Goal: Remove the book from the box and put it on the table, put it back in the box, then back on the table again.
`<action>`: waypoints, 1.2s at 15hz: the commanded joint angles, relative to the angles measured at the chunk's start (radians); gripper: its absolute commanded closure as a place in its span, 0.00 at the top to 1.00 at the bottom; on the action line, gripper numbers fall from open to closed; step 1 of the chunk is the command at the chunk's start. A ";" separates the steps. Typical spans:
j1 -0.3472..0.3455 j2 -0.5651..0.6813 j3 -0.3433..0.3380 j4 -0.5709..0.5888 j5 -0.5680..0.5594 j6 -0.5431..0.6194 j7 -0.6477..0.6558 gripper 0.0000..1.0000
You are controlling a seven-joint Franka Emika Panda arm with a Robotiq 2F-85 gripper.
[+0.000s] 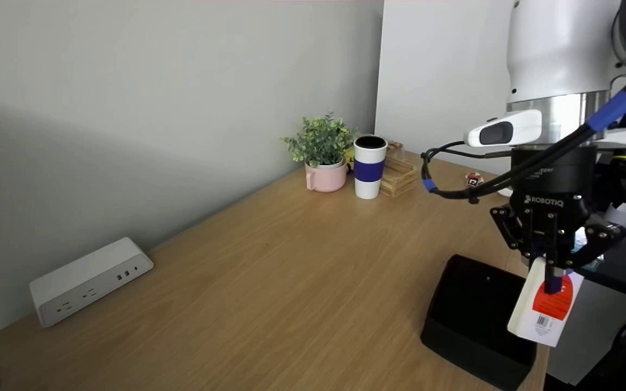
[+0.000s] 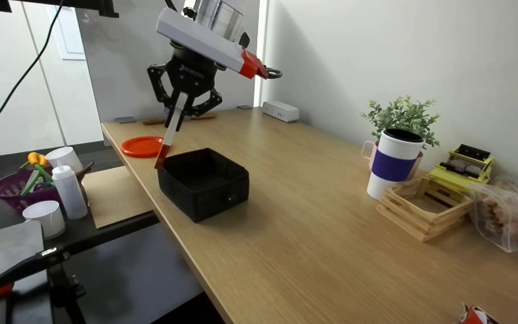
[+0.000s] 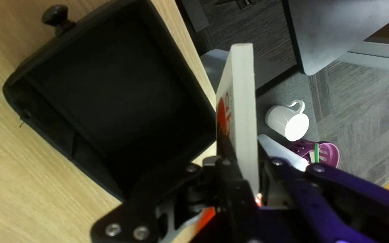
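The gripper (image 2: 173,126) is pinching the book (image 1: 548,310) between its jaws. From here I see the book hanging tilted, just beside the black box (image 2: 221,193), near the rim that faces the edge of the table (image 1: 291,282). Its lower end comes very near to this rim, but whether the two touch, I cannot tell. So the book is neither inside the box nor laid on the table. I suppose that one of the transfers is in hand; which one, the taking out or the putting back, this moment alone does not say to me.

If the table is the goal, the next move should, in my opinion, bring the book to the wide side of the box, where the wood continues toward the white cup (image 2: 394,163), then turn it flat and lower it before the jaws let go. If the box is the goal, the book should first come above it and be straightened, so that it does not catch on the rim. To release it exactly here seems unwise: it could slide off the box and fall past the edge.
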 commanded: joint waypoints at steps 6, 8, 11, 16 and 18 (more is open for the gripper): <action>-0.028 0.210 -0.007 0.221 -0.183 -0.044 -0.001 0.04; -0.035 0.248 0.006 0.281 -0.165 -0.072 -0.053 0.04; -0.033 0.292 0.029 0.351 -0.161 -0.105 -0.109 0.04; -0.033 0.336 0.058 0.417 -0.162 -0.148 -0.135 0.04; -0.029 0.328 0.066 0.418 -0.173 -0.150 -0.156 0.04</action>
